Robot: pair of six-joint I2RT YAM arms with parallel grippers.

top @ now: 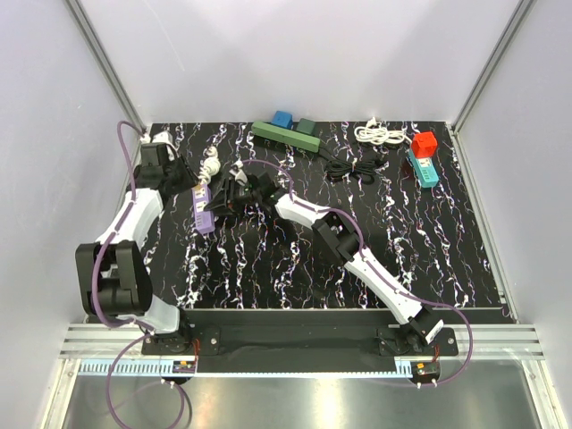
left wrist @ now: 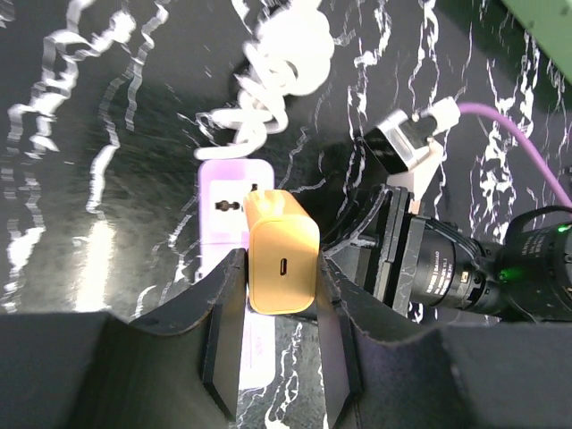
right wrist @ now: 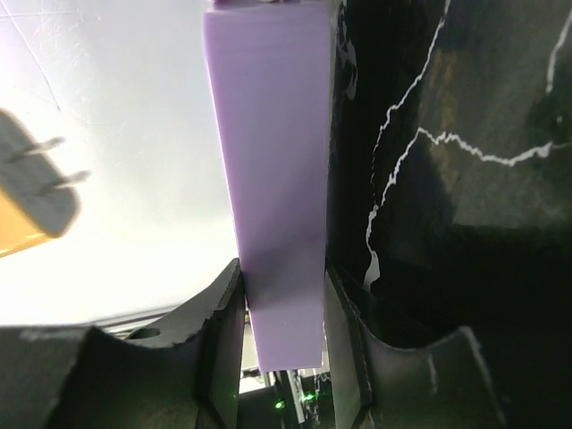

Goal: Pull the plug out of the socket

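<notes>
A yellow plug (left wrist: 281, 259) sits between my left gripper's (left wrist: 281, 286) fingers, which are shut on its sides. In the right wrist view the plug (right wrist: 31, 210) hangs free with its two prongs bare, apart from the purple socket strip (right wrist: 273, 179). My right gripper (right wrist: 281, 299) is shut on the strip's top and bottom faces. The strip (left wrist: 223, 201) lies on the black marbled table below the plug, with its white coiled cable (left wrist: 277, 63) behind it. In the top view the strip (top: 204, 213) lies between the left gripper (top: 189, 181) and the right gripper (top: 223, 201); the plug is hidden there.
A green power strip (top: 286, 136) with a blue and a green plug lies at the back. A white cable (top: 380, 134), a black cable (top: 353, 166) and a teal strip with a red plug (top: 422, 159) lie at the back right. Grey walls surround the table.
</notes>
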